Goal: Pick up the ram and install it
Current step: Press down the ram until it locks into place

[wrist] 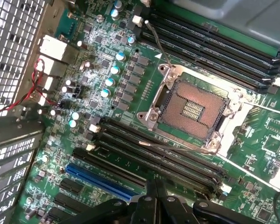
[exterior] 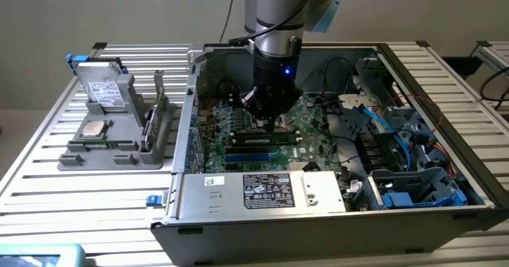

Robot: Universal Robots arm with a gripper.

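Observation:
My gripper (exterior: 267,119) hangs low inside the open computer case, just above the motherboard (exterior: 238,124) and its black memory slots (exterior: 265,137). In the wrist view the two black fingertips (wrist: 155,193) are pressed together with nothing between them, above the slots (wrist: 154,156) beside the empty processor socket (wrist: 192,109). A long dark-green strip that looks like the ram (exterior: 266,140) lies along one slot just in front of the gripper; I cannot tell whether it is seated. Another thin green board (exterior: 149,129) stands on edge in the grey holder outside the case.
The grey holder (exterior: 119,154) on the slatted table carries a silver-grey drive (exterior: 102,91) and a small square processor chip (exterior: 95,128). The case walls, the labelled power-supply cover (exterior: 266,191), blue cables (exterior: 382,121) and a blue drive cage (exterior: 418,189) hem the arm in.

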